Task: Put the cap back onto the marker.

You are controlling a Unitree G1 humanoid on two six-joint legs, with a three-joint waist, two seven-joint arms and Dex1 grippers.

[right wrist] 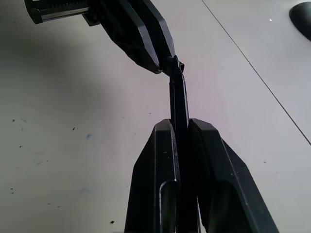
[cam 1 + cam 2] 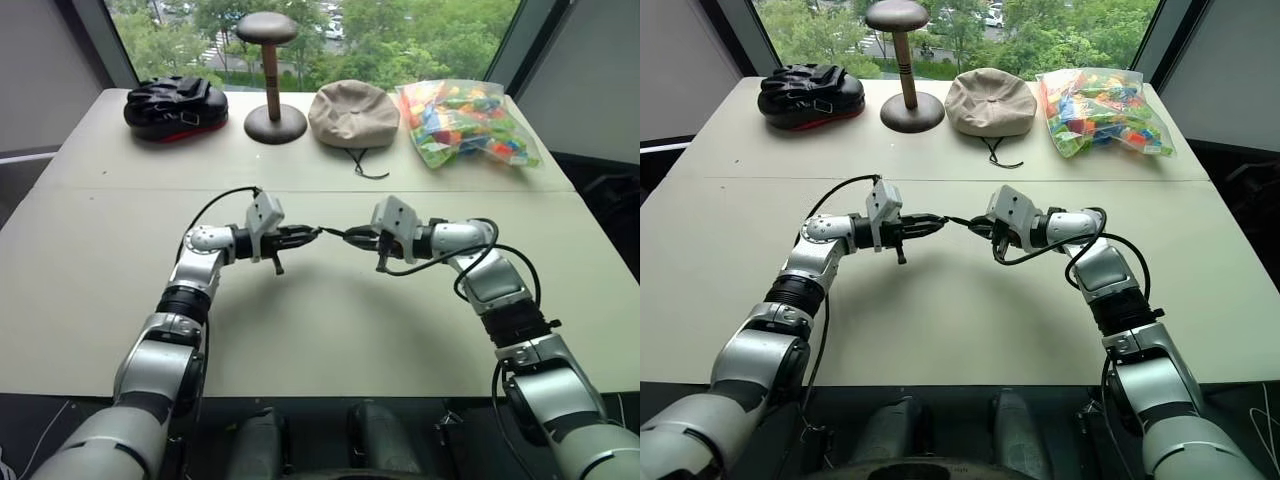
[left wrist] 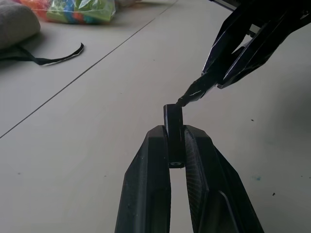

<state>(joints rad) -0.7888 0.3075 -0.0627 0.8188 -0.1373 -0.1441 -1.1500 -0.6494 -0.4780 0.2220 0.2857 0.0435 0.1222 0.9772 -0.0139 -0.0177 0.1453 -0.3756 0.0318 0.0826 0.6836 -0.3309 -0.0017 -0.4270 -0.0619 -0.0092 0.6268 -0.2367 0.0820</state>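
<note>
The cap (image 3: 173, 133) is pinched between the fingers of the left gripper (image 3: 175, 145) and sticks out past their tips. The marker (image 1: 178, 104) is clamped between the fingers of the right gripper (image 1: 180, 128), its tip reaching forward to the cap's mouth, above the table (image 2: 330, 330). Far behind the fingers, a beige hat (image 2: 353, 113) and a bag of coloured bricks (image 2: 465, 122) are seen.

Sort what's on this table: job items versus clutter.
Job: cap, pinched in left claw; marker, pinched in right claw.

Clutter: beige hat, wooden hat stand, black glove, bag of coloured blocks.
</note>
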